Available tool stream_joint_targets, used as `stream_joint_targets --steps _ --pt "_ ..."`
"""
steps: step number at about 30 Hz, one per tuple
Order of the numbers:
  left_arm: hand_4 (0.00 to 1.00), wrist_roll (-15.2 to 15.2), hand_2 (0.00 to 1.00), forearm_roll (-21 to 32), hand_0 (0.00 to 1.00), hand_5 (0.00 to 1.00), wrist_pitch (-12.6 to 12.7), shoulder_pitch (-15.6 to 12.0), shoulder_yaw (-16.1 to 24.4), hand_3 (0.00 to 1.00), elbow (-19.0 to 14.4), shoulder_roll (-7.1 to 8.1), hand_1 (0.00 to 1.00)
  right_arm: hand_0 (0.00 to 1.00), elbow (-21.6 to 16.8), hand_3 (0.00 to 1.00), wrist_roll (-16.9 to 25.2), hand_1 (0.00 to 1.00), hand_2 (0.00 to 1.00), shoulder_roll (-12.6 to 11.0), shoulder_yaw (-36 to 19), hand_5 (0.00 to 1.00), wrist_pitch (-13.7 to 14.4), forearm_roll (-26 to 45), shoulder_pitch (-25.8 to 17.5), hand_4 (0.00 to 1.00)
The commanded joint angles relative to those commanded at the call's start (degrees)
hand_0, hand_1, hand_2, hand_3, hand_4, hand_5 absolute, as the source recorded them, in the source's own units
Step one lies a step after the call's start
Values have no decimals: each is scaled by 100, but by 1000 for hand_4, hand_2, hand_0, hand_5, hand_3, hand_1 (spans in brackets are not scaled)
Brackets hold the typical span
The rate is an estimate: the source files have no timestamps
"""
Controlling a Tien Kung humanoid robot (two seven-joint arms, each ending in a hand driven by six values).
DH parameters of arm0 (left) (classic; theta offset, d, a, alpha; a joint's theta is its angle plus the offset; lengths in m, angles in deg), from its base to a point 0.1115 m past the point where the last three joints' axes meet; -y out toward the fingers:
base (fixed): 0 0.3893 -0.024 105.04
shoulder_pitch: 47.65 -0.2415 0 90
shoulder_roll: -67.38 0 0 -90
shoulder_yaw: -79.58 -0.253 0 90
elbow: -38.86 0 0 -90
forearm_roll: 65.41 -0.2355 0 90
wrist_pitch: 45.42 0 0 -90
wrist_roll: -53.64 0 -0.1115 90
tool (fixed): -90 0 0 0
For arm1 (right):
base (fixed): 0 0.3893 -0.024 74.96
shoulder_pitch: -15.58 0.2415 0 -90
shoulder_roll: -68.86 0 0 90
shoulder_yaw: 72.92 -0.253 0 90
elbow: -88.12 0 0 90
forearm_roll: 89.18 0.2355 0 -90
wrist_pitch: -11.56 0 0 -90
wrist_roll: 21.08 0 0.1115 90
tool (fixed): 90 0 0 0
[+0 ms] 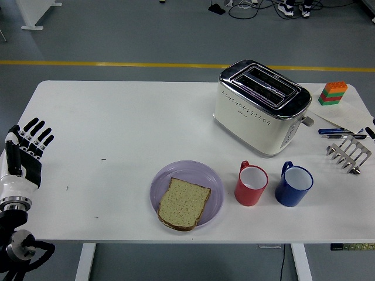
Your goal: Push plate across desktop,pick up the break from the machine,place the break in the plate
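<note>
A slice of bread (183, 204) lies flat on the lilac plate (214, 181) near the table's front edge, in the middle. The white and chrome toaster (261, 106) stands behind it to the right, and I see nothing in its slots. My left hand (26, 146) hovers over the table's left edge, far from the plate, its fingers spread and holding nothing. Of my right hand only a dark tip (371, 132) shows at the picture's right edge.
A red mug (252, 184) and a blue mug (294, 185) stand right of the plate. At the far right are a metal toast rack (349, 152), pens (337, 132) and a stack of toy bricks (333, 93).
</note>
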Motion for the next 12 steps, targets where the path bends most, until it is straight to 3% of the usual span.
stream_joint_targets --steps 12 --pt "486 -6 775 5 767 998 -2 -19 20 712 3 -7 751 694 26 642 2 673 689 11 -5 417 -6 -7 -7 564"
